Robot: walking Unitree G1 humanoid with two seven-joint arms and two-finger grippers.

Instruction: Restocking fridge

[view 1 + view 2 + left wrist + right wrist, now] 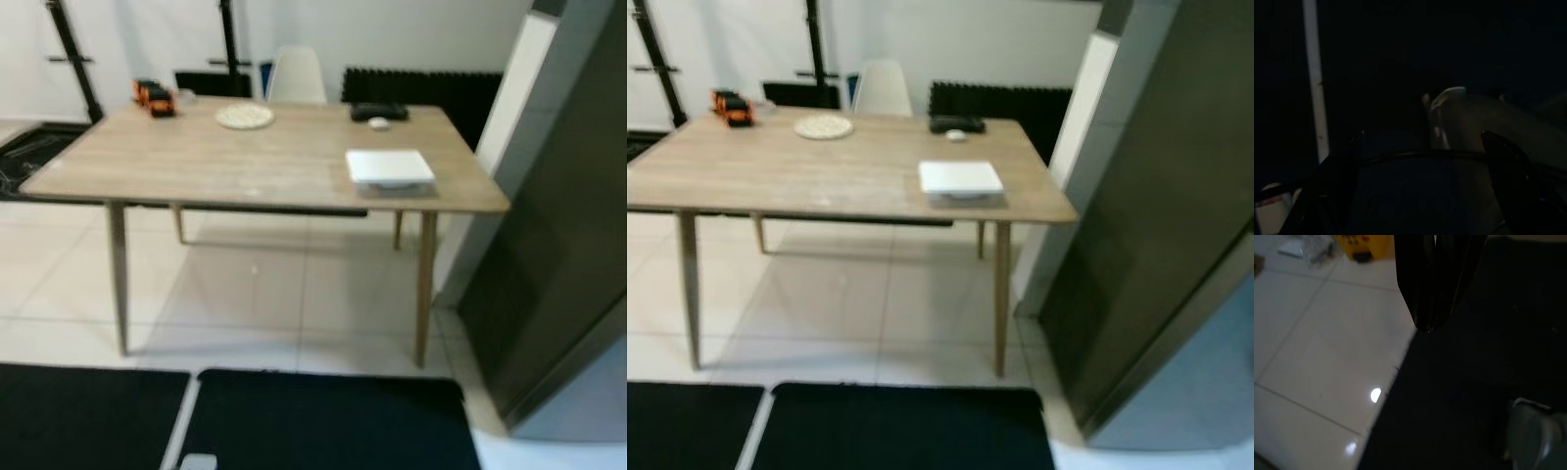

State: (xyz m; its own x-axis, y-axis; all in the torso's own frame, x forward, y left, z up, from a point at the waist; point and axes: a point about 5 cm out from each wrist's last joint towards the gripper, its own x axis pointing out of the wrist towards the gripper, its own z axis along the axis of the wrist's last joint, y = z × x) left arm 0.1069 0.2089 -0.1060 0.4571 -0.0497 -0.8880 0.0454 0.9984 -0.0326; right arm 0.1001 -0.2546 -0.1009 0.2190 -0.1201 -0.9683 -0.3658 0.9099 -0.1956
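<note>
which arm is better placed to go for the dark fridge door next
Right, probably. The fridge stands on the robot's right, past the table corner. Both arms hang idle: the right gripper, jaws shut, over the black mat; the left gripper in shade.

Wooden table [196, 166] on white tiled floor [255, 294]; flat white box [389, 167] near its right edge, round pale mat [244, 117], orange object [154, 96] at far left corner, white chair [296, 75] behind, black mats [323, 421] in front
</note>
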